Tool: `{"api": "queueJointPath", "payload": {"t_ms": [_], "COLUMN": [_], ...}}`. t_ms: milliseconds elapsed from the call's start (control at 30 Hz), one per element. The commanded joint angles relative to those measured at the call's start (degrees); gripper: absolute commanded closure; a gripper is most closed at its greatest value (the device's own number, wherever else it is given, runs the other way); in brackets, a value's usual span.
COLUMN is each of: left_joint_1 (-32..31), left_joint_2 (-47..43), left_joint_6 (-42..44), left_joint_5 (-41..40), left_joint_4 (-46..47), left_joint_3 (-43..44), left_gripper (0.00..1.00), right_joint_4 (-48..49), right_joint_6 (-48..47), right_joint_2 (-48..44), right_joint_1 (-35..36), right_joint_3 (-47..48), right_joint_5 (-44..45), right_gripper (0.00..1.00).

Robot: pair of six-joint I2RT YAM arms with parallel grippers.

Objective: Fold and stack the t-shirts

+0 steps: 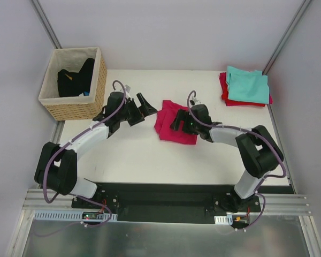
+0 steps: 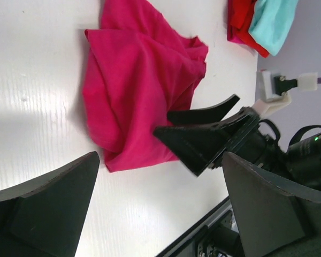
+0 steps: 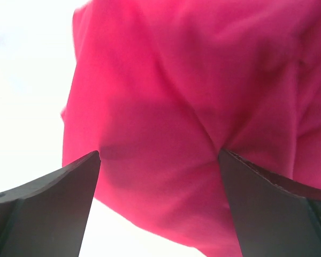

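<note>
A magenta-pink t-shirt lies folded in a loose bundle in the middle of the table. It also shows in the left wrist view and fills the right wrist view. My right gripper is open, low over the shirt's right part, jaws on either side of a fold. My left gripper is open and empty just left of the shirt, over bare table. A teal t-shirt lies folded on a red one at the back right.
A wicker basket with dark clothing inside stands at the back left. White table surface lies between the shirt and the arm bases. Grey walls close the sides. The right gripper's fingers show in the left wrist view.
</note>
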Motion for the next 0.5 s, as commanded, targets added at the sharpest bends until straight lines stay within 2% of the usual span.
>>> {"api": "queueJointPath", "payload": {"t_ms": [0,300,467], "left_joint_1": [-1.6,-7.1,-11.0], "left_joint_2": [-7.8,-22.5,-28.5], "left_joint_6": [-1.0,-2.4,-3.1], "left_joint_5": [0.0,-4.9,-6.9], "left_joint_4": [0.1,-5.1,-8.0], "left_joint_3": [-4.5,-14.7,-17.8], "left_gripper": [0.01,0.01,0.01], "right_joint_4": [-6.1,-9.0,-14.1], "right_joint_6": [4.1,9.0,11.6], "right_joint_2": [-4.9,-9.2,-14.9], "right_joint_1": [7.7,21.9,30.5], "right_joint_3": [-6.3,-13.3,-15.3], "right_joint_5": [6.8,13.9,19.9], "right_gripper": [0.03,0.03,0.03]}}
